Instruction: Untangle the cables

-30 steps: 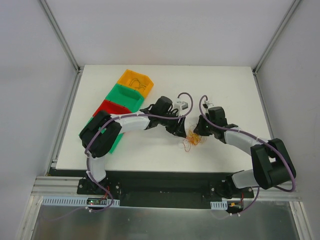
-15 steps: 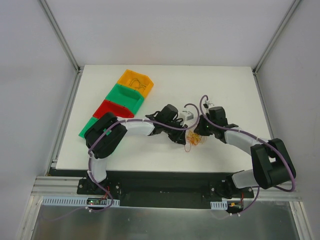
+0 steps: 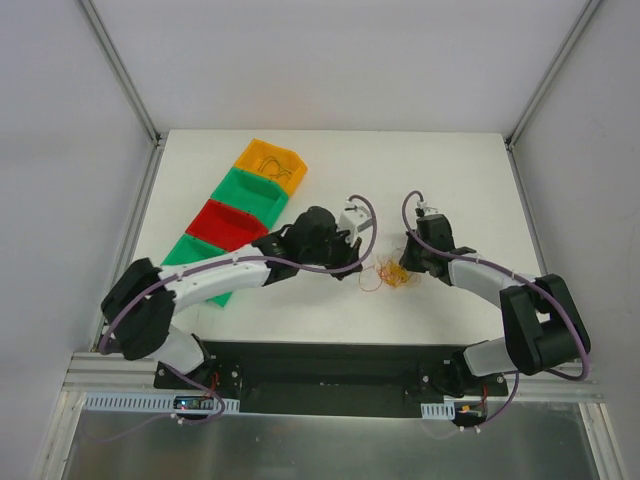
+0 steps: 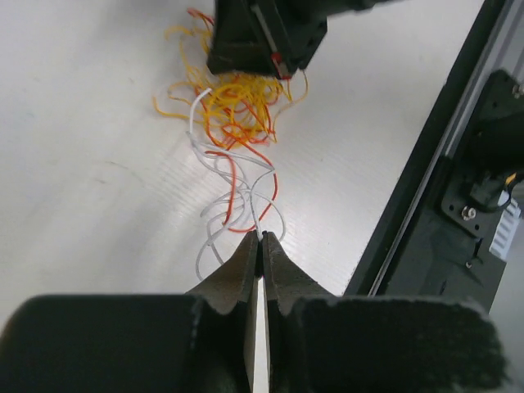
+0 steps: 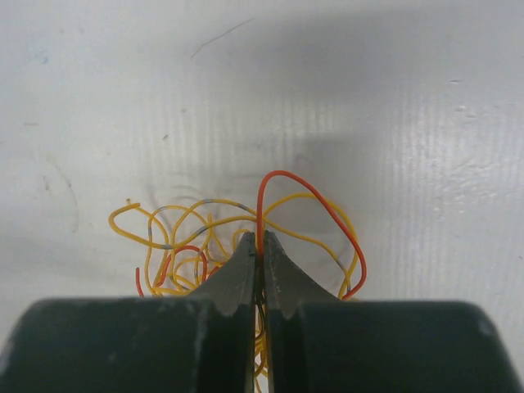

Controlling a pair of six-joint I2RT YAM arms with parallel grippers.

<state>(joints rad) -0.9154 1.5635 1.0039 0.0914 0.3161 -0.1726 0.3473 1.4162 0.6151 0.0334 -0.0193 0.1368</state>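
The cables [image 3: 388, 276] are a small clump of hair-thin yellow, orange-red and white wires on the white table between my two grippers. My left gripper [image 3: 352, 268] is at the clump's left end. In the left wrist view it [image 4: 260, 238] is shut on a white wire [image 4: 214, 168] that runs from the clump [image 4: 236, 105] to its tips. My right gripper [image 3: 404, 267] is at the clump's right side. In the right wrist view it [image 5: 260, 243] is shut on an orange-red wire loop [image 5: 315, 205], with yellow wires [image 5: 184, 237] spread around the jaws. It also shows in the left wrist view [image 4: 264, 37], over the clump.
A diagonal row of bins stands at the left: orange [image 3: 258, 157] with a few wires in it, green [image 3: 238, 185], red [image 3: 212, 213], green [image 3: 180, 250]. The black front rail [image 4: 426, 213] runs close to the left gripper. White walls enclose the table.
My left arm has swung its elbow out to the left and lifted its gripper higher above the table. The right gripper has stayed at the clump.
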